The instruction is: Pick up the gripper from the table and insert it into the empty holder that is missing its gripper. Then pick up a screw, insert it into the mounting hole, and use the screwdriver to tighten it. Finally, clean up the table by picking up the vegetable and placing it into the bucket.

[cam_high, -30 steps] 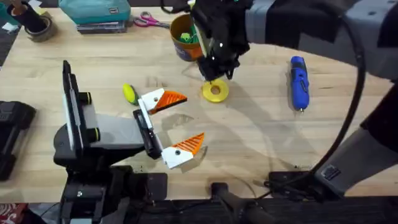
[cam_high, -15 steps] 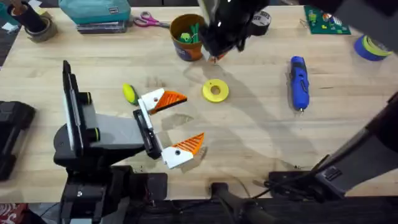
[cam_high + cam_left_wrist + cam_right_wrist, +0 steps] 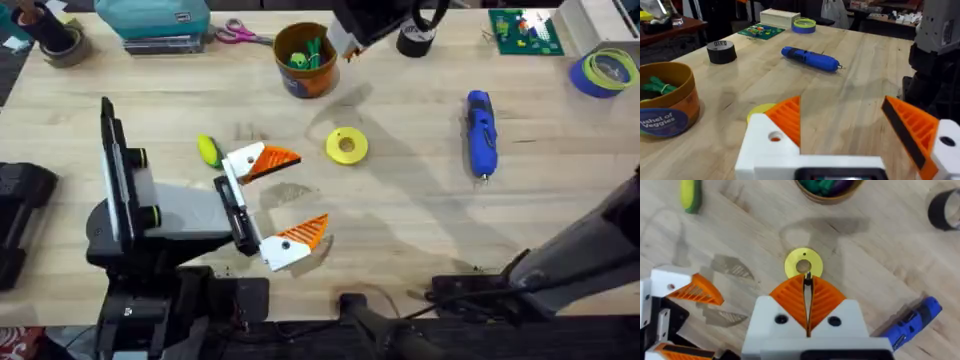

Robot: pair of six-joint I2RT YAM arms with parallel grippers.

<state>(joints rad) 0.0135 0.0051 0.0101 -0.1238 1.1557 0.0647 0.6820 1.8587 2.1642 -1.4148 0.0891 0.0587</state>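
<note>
Orange pads of the right gripper, pressed shut on what looks like a thin dark screw, hang high over the yellow disc, probably bound for the left gripper, which is held spread open above the wooden table, with the vegetable just beside it and the screwdriver well apart.

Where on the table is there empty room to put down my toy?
There is bare wood between the yellow ring and the blue screwdriver, and more in front of them toward the near edge. It is crowded around the left gripper with the green vegetable, and along the back by the bucket.
</note>
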